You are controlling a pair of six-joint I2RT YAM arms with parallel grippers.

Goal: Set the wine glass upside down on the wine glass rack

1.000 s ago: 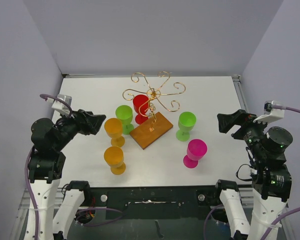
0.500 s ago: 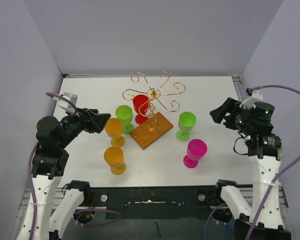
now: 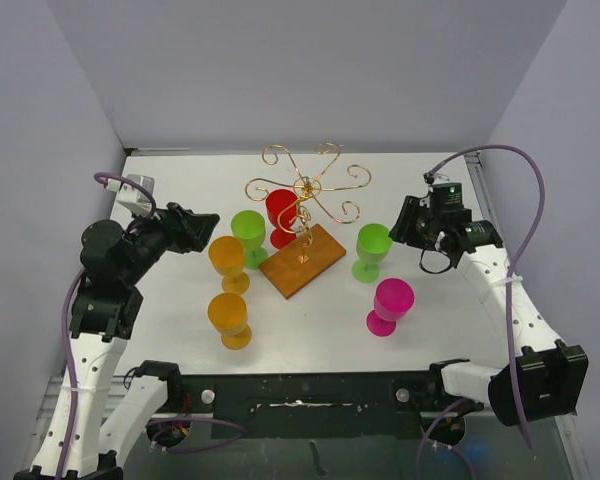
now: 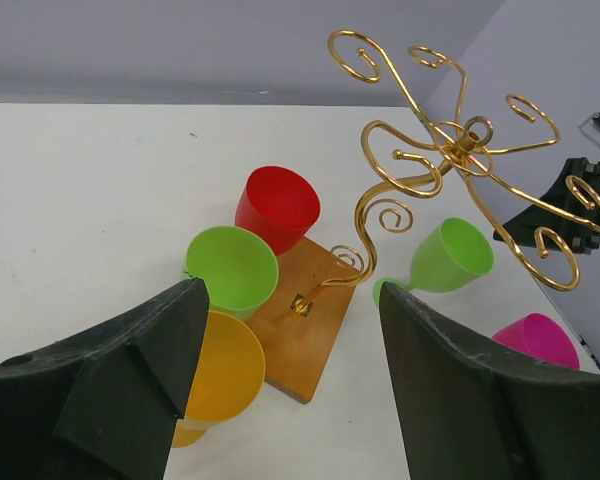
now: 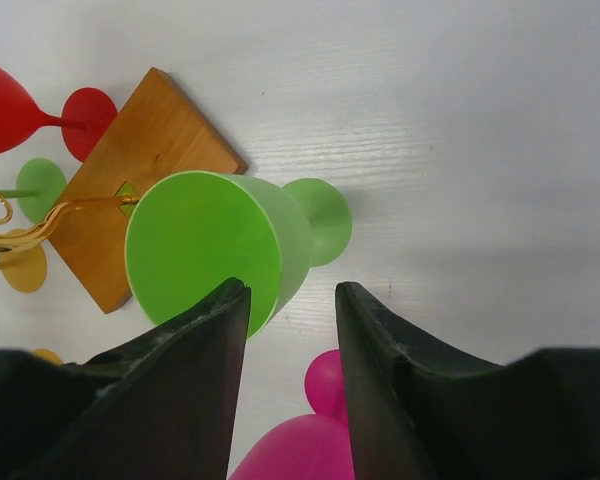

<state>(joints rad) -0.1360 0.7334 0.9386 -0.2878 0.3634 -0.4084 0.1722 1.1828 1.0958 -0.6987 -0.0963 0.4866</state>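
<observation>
right gripper (image 5: 290,288) half-narrowed, empty, over upright green wine glass (image 5: 205,240) at 3 o'clock of wine glass rack (image 3: 305,190), left gripper (image 4: 290,290) wide at 9; an off-centre pinch on the rim could topple it.

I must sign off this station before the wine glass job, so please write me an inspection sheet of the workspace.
Surface: white table, holds all the items.
Job's things: wine glass rack mid-table, no glass hung on it; red glass, left green glass, right green glass, far orange glass, near orange glass, magenta glass all upright on the table.
Clutter: nothing seen.
Grippers: left gripper open, empty, facing the rack; right gripper open, empty, by the right green glass.
Cables: left cable and right cable loop off the wrists, clear of the glasses.
Surroundings: plain walls on three sides.
</observation>
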